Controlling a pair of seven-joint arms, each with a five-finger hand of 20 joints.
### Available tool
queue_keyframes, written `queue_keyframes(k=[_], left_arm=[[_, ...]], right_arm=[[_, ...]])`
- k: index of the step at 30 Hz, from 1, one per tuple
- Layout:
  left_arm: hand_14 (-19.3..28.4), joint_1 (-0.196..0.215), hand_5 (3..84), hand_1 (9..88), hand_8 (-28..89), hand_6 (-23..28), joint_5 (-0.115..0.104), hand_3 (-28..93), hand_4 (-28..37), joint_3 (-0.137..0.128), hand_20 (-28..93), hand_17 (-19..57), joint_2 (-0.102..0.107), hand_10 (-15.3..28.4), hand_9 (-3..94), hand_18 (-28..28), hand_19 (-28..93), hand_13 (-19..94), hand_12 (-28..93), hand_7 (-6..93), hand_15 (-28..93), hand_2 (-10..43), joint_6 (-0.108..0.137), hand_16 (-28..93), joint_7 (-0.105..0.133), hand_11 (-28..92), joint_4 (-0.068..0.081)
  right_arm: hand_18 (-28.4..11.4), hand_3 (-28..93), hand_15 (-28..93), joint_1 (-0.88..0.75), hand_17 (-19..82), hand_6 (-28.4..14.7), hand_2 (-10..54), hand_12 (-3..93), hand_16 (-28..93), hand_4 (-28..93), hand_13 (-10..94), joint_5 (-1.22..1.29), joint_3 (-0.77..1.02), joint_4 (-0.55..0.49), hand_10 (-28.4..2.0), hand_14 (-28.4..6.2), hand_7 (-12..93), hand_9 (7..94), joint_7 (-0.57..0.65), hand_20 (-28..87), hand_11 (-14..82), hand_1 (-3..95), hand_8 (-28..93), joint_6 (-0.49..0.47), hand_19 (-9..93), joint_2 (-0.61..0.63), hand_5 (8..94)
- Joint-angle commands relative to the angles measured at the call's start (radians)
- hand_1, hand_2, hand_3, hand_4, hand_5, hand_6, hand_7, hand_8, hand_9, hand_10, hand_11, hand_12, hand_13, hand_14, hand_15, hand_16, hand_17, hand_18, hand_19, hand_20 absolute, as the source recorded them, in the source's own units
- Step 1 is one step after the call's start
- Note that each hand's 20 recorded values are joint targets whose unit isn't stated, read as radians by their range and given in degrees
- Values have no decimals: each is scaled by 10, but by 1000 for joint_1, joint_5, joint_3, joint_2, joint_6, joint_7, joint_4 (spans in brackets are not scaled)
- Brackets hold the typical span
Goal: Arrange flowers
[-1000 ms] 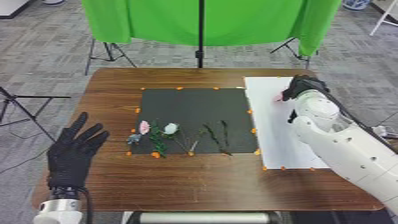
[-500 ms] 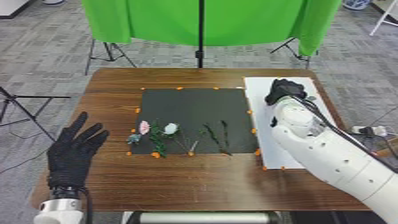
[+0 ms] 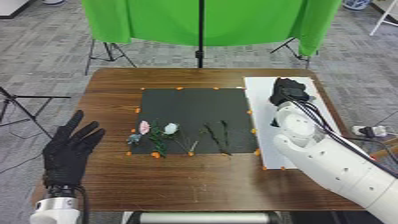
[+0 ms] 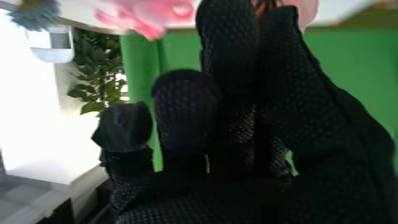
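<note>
Shifting inward, the right hand [image 3: 289, 92] covered its work on the white sheet [image 3: 263, 102]

A second earlier that hand had sat nearer the sheet's outer edge, with a bit of pink peeking out beside it in the head view. By this moment it had come a little toward the middle, and the glove hid the spot where the pink had shown. The left hand [image 3: 67, 156] had drifted slightly outward, its fingers spread, holding nothing.

For the task, that small shift looked like part of placing or adjusting a bloom, rather than a trip back for another. On the dark mat [image 3: 195, 107] the pink flower [image 3: 143, 126], white flower [image 3: 171, 128], blue-grey flower [image 3: 133, 138], leafy green stem [image 3: 160, 145] and two thin dark stems [image 3: 214, 136] lay as before — presumably material for later.

Much was hard to make out. In the right wrist view, pink petals [image 4: 147, 15] and a blue-grey bloom [image 4: 35, 15] were cut off by the frame, and a paler pink patch [image 4: 306, 9] was partly behind the glove. It may have been in the right hand's grasp, or merely beyond it; I could not tell whether that hand was pinching, pressed together or spread.
</note>
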Motion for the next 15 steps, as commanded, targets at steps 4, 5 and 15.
queue_keyframes(k=[4,5,15], left_arm=[[259,16,337,207,-76,69,-41,747,-283,17,271,-83,50,191,350,259,487,254,142,95,534,79,30,-54,40,265,-5],[259,11,336,208,-76,69,-39,746,-283,21,271,-83,50,191,350,259,487,254,142,95,535,79,28,-54,38,265,-3],[258,4,337,208,-76,69,-29,747,-283,17,271,-84,39,191,350,259,487,255,142,96,535,79,23,-54,19,265,-1]], right_arm=[[-232,682,784,-10,301,28,-95,351,204,-283,707,-40,18,-244,-58,-64,147,937,-235,620,169,566,41,-38,932,-117,904],[-232,686,785,-15,298,28,-95,353,205,-283,705,-35,8,-256,-59,-64,147,937,-250,621,168,563,41,-53,932,-130,904],[-226,702,794,-109,276,29,-95,378,202,-283,681,-117,-2,-235,-61,-74,151,927,-348,617,156,549,44,-204,932,-268,890]])
